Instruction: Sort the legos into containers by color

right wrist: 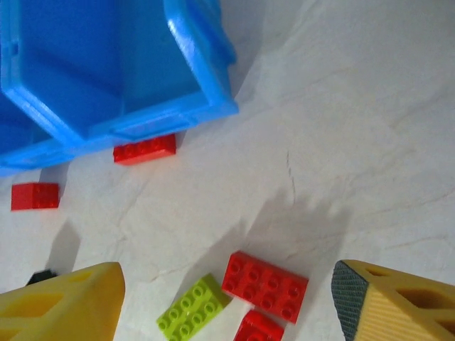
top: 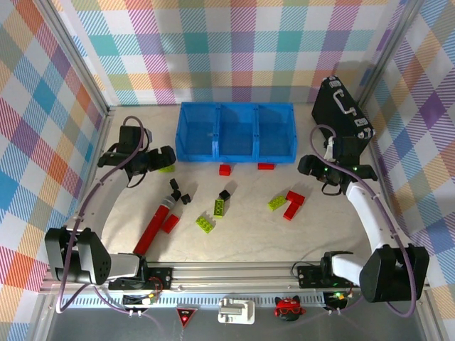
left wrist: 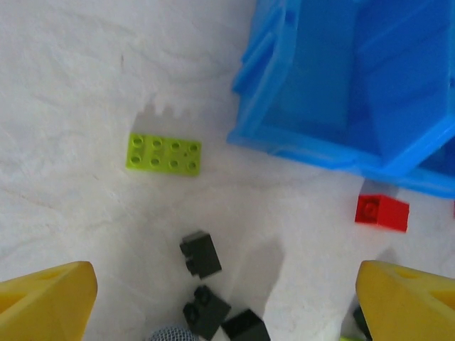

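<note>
Right wrist view: right jaws spread, empty, over a red brick (right wrist: 264,286) just beside a lime brick (right wrist: 192,311); closing could pinch both colours; left jaws spread too; legos (top: 220,207) all on bench (top: 249,241), bins (top: 242,155) bare

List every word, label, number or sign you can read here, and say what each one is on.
No text can be read anywhere.
Red triangular tag at the near edge: its mark is too small to read.
Legos, blue bins, black case: no lettering visible.
</note>
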Controlling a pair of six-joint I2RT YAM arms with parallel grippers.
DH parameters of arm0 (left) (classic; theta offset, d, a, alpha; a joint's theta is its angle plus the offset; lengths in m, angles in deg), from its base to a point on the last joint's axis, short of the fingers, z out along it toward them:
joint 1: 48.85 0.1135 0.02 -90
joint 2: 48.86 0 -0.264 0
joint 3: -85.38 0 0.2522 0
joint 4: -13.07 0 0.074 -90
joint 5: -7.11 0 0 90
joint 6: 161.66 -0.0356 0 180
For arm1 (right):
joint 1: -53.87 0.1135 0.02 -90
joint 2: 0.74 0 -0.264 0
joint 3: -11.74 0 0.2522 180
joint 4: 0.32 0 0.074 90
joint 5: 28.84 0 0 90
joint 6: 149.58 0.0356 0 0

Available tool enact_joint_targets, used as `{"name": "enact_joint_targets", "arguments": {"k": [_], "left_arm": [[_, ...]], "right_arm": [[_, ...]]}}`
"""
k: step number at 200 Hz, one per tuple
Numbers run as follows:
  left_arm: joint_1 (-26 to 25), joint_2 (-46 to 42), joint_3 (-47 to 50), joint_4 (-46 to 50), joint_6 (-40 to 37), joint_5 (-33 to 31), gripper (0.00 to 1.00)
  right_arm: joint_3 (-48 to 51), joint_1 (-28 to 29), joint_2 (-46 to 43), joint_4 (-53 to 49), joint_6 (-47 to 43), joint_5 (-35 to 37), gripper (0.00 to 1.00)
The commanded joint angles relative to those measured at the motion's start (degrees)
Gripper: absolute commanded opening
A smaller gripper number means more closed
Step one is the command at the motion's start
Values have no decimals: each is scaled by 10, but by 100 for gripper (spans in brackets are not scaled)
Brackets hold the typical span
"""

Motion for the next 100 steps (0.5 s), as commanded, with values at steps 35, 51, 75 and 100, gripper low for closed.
{"name": "enact_joint_targets", "arguments": {"k": [35,51,75,100], "left_arm": [[-32,-24,-10,128,2,35,93],[-43,-46,-6,136,12,16,92],[-44,-70,-7,129,-9,-7,94],[-44,-73,4,74,-68,-7,96]], "right_arm": [[6,48,-40,-91,26,-3,70],[15,62,-40,-103,51,18,70],[24,86,-49,-120,98,40,67],[44,127,-63,-123,171,102,64]]}}
